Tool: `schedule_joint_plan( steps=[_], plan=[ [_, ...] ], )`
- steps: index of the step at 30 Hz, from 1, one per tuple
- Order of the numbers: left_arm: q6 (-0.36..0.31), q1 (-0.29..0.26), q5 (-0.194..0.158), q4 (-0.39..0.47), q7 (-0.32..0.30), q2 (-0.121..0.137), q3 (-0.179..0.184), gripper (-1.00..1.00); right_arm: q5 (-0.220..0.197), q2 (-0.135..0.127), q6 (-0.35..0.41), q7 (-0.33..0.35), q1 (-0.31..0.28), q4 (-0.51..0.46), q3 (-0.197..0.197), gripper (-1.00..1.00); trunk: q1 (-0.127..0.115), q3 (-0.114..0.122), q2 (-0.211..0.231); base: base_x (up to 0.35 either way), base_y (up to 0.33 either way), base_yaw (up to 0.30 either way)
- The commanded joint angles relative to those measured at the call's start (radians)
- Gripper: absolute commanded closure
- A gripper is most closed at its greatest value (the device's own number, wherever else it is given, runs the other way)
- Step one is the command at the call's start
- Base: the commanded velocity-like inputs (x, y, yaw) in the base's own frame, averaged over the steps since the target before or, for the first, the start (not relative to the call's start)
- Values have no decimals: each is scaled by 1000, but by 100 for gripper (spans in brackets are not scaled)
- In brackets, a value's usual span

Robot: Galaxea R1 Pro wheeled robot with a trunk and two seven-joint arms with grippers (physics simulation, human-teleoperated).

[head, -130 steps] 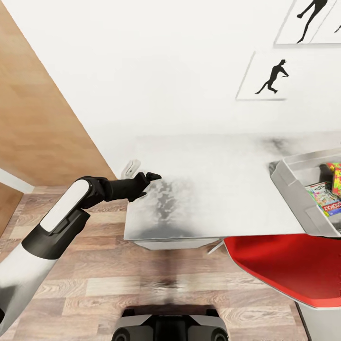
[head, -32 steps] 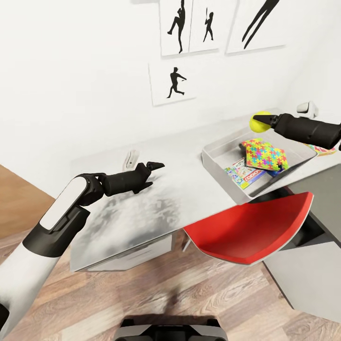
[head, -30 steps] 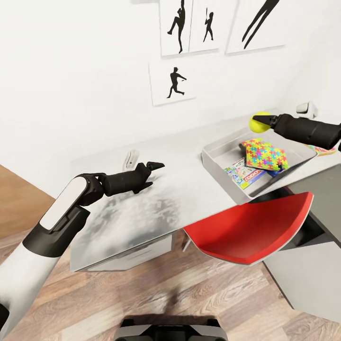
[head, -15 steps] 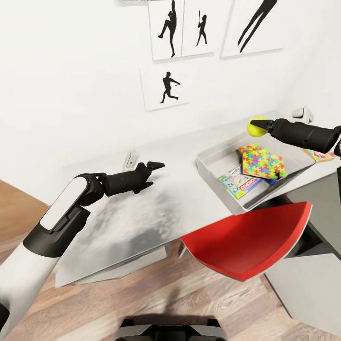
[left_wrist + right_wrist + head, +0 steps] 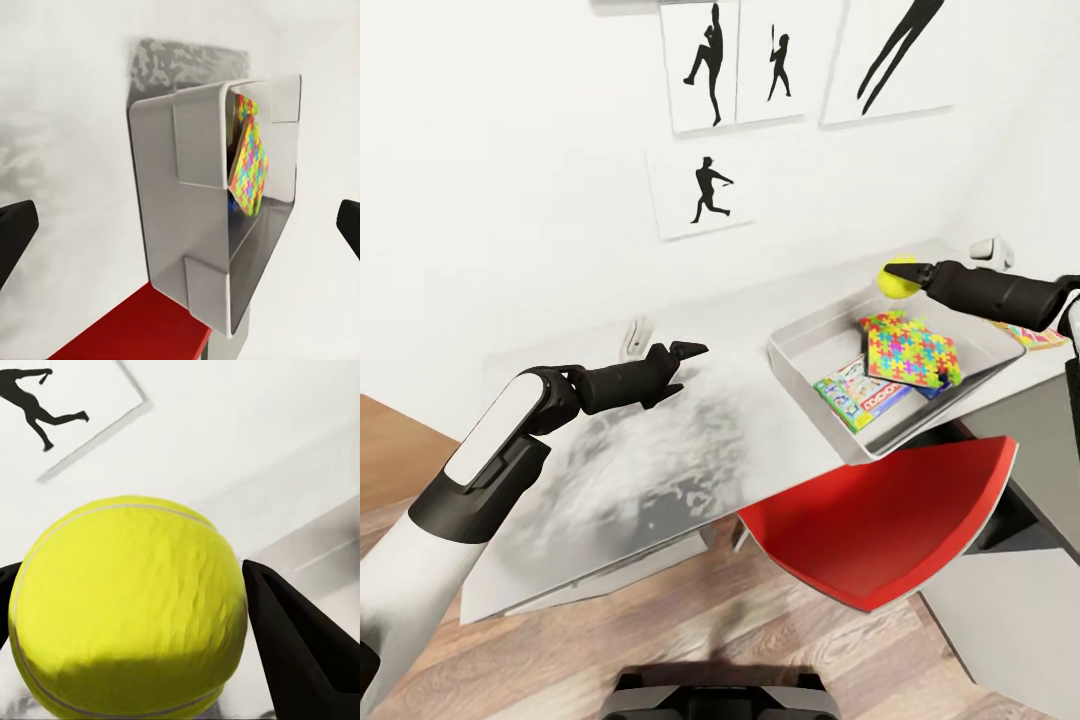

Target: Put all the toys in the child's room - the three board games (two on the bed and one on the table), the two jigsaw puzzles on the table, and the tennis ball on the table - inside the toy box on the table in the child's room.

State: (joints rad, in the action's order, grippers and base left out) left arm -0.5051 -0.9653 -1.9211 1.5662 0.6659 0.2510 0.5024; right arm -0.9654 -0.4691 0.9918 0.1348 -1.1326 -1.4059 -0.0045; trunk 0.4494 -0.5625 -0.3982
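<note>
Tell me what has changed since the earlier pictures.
The camera swung toward the toy box. The right gripper, shut on the tennis ball, came into view and now holds it above the box's far rim. The left gripper hovers open over the table as before. The jigsaw puzzles and the Monopoly box lie in the box unchanged.
</note>
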Motion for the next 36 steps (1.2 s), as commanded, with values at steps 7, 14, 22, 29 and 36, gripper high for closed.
schedule_joint_plan(
  steps=[7, 14, 22, 29, 36],
  plan=[
    [2, -1, -7, 0, 8, 1, 0, -100, 5, 0, 5, 11, 25, 27, 19, 100, 1, -1, -2, 8, -6, 0],
    [2, -1, -7, 0, 9, 1, 0, -100, -28, 0, 5, 13, 73, 36, 29, 100, 1, -1, -2, 3, -2, 0],
    [2, -1, -7, 0, 9, 1, 0, -100, -59, 0, 5, 14, 91, 38, 111, 100, 1, -1, -2, 0, 0, 0],
    [2, -1, -7, 0, 9, 1, 0, -100, -68, 1, 3, 14, 96, 39, 201, 100, 1, -1, -2, 0, 0, 0],
    [2, -1, -7, 0, 8, 1, 0, -100, -71, 2, 1, 14, 98, 39, 233, 100, 1, -1, -2, 0, 0, 0]
  ],
)
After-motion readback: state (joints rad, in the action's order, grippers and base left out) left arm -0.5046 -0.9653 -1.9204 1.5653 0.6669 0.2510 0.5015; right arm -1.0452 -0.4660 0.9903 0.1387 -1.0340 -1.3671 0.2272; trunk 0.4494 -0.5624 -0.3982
